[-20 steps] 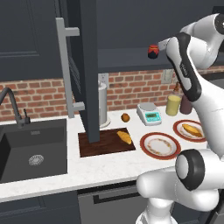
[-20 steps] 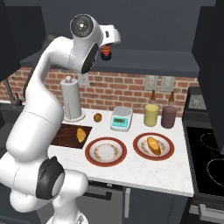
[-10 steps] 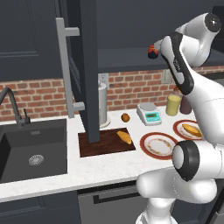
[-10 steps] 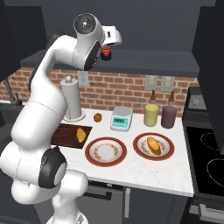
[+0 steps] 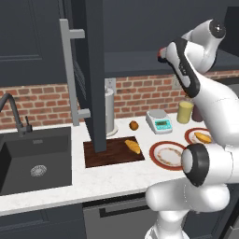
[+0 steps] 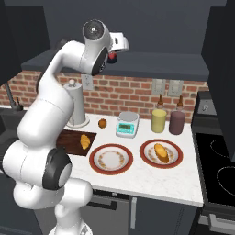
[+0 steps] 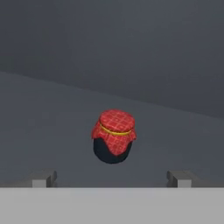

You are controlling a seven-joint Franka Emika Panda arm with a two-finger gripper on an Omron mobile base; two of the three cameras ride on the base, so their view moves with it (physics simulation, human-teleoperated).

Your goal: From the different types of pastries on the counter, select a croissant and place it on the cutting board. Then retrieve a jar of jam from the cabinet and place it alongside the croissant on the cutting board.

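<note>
The jar of jam (image 7: 113,136), a dark body under a red checked top, stands on the shelf of the open cabinet (image 5: 91,70). My gripper (image 7: 111,179) is open and level with the jar. Its fingertips (image 7: 43,178) sit wide on either side and short of the jar, not touching it. From the base the jar (image 6: 112,56) shows as a red spot at the hand, up at the shelf (image 5: 162,54). The croissant (image 5: 133,146) lies on the dark cutting board (image 5: 105,156), also in the right base view (image 6: 85,141). A round brown ball (image 5: 134,125) sits on the counter behind.
The open cabinet door with its grey bar handle (image 5: 70,79) hangs over the board's left end. An empty plate (image 6: 111,159), a plate with the oval pastry (image 6: 160,152), a scale (image 6: 127,125), two bottles (image 6: 159,120) and a paper towel roll (image 6: 75,103) stand on the counter (image 6: 151,181). The sink (image 5: 32,158) lies left.
The arm's upper joints have shifted and the hand has come closer to the jar. The jaws remain wide open.
</note>
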